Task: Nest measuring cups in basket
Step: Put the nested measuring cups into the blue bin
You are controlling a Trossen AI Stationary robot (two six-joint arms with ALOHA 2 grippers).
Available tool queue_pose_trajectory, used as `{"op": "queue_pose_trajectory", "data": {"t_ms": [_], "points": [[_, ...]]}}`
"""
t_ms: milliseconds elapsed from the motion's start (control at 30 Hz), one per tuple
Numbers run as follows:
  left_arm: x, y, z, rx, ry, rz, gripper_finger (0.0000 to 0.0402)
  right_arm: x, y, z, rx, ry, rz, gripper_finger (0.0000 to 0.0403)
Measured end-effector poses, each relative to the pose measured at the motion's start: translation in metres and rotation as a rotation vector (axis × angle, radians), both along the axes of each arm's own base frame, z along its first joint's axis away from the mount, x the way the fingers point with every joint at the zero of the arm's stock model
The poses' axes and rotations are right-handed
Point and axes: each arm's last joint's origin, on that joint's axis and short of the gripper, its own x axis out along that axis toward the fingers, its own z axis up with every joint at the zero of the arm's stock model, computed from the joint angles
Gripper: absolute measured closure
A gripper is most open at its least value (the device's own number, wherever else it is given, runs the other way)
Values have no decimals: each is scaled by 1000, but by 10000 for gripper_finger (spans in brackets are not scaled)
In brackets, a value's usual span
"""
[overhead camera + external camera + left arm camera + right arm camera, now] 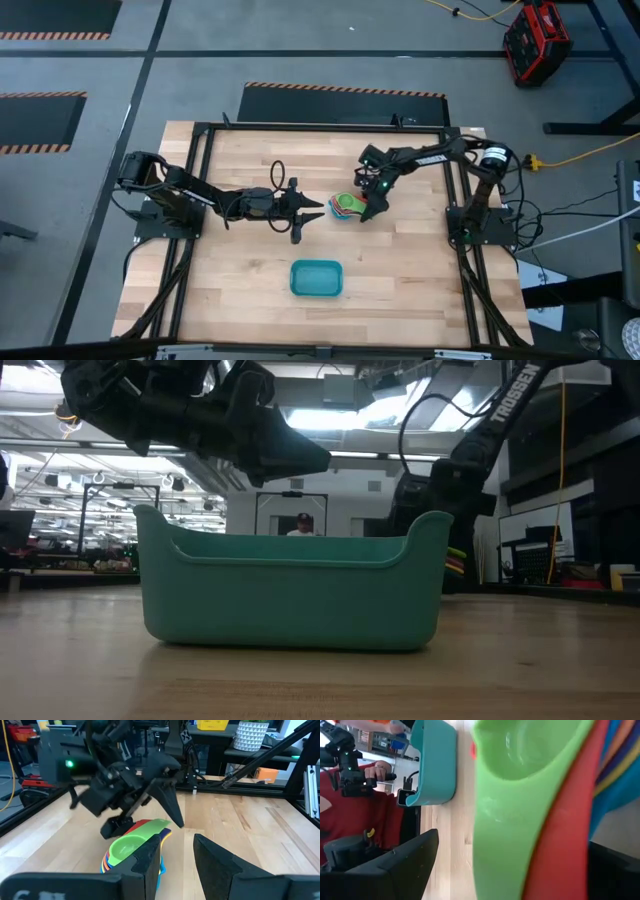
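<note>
Several measuring cups sit nested in one stack [347, 206] on the table's middle, the green one [131, 846] on top and red, yellow, orange and blue rims below it. Their flat handles [156, 827] fan out toward the right and slightly to the front. My right gripper [372, 206] is open, slanting down over the stack, one finger [169, 806] on each side of the handles. My left gripper [177, 856] is open just left of the stack, level, holding nothing. The teal basket [316, 278] stands nearer the front edge, with nothing in it that shows. My right gripper has the stack's handle end [530, 845] between its open fingers, which come slanting down from the far right. Whether either finger touches the cups, I cannot tell. The stack rests on the table.
A black frame [200, 180] runs around the wooden tabletop. The basket [290, 590] fills the front of the low view and hides most of the stack. There is bare wood between the stack and the basket.
</note>
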Motion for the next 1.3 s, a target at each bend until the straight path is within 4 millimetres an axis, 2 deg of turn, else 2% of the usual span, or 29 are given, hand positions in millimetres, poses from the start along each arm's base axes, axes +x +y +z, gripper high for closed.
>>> {"op": "queue_pose_trajectory", "data": {"t_ms": [233,1000,1300], "points": [[0,0,0,0,0,0,289,9,6,-13,32,19,6,26],[0,0,0,0,1,0,289,14,5,-13,35,-14,-5,26],[0,0,0,0,3,0,289,14,4,-13,12,-1,-17,62]]}}
